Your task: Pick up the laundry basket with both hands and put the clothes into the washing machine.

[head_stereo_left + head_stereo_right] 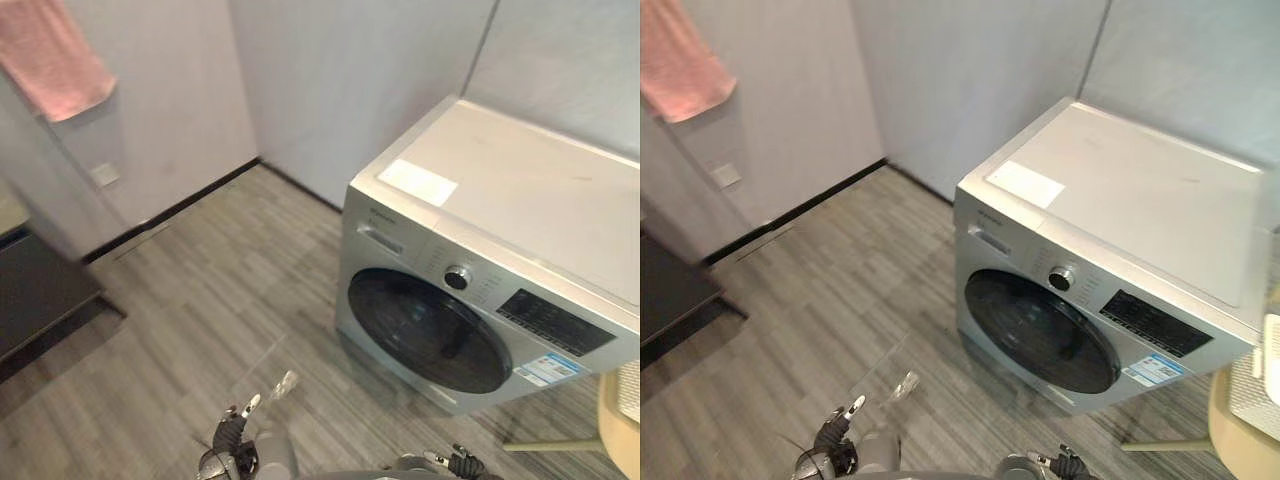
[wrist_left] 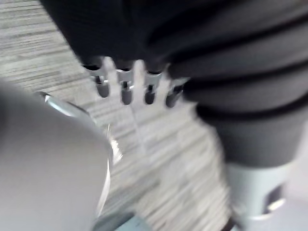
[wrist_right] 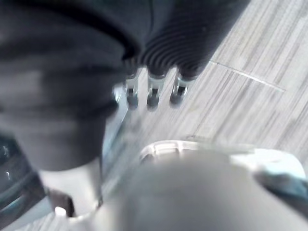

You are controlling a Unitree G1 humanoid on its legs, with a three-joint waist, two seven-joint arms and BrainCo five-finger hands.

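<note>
1. Left robot hand (image 2: pixel 126 89): the fingers hang straight and relaxed over the grey plank floor (image 1: pixel 200 330) and grasp nothing. The thumb is hidden and the close view is blurred.
2. Right robot hand (image 3: pixel 153 91): the fingers are straight and hold nothing, above the floor. The thumb cannot be made out.
3. Washing machine (image 1: pixel 500 200): a silver front-loader, ahead and to the right, near the wall. Its round dark door (image 1: pixel 428 330) is closed.
4. Laundry basket (image 1: pixel 625 415): cream with a perforated wall, just beside the machine's right front corner and well apart from both hands. It is cut off at the frame edge, so its contents cannot be told.
5. Pink towel (image 1: pixel 55 55): hangs at the upper left, partly cut off.
</note>
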